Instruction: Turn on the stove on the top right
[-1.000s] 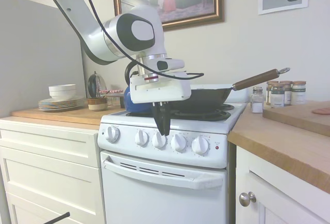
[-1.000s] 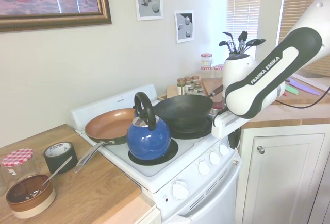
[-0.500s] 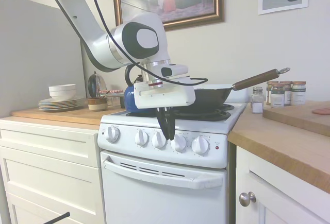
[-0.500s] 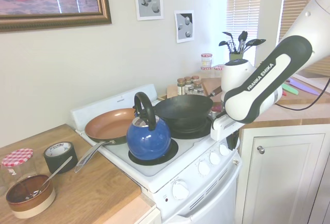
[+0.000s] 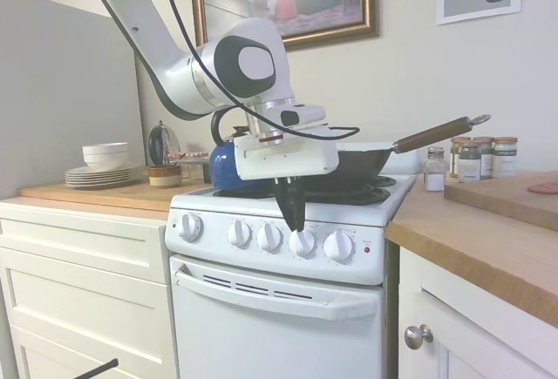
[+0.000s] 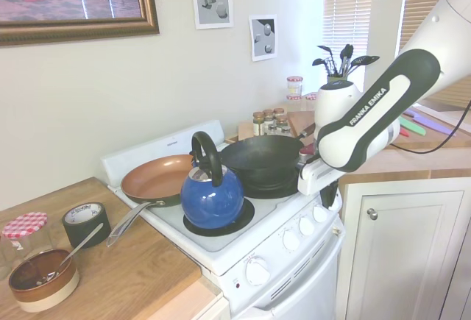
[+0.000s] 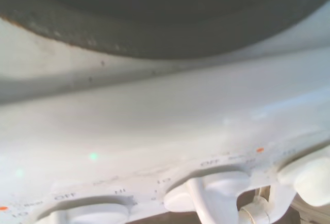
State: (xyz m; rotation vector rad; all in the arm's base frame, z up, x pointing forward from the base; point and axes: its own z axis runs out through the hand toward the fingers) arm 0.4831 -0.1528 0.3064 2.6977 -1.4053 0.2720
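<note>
The stove (image 5: 288,309) fills the lower centre of my first exterior view: glossy white enamel, five round ribbed knobs in a row, a small red light (image 5: 367,249) at the right end. My gripper (image 5: 293,222) hangs just above the fourth knob (image 5: 302,241), its dark narrow fingers pressed close together, I think, holding nothing. Black burner grates carry a dark wok (image 6: 261,154), a rounded blue kettle (image 6: 212,195) and a copper-coloured pan (image 6: 156,176). Wrist view, blurred: white knobs with "OFF" print.

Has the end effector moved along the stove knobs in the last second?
Yes. The end effector moved rightward along the stove, from above the third knob to above the fourth knob.
</note>
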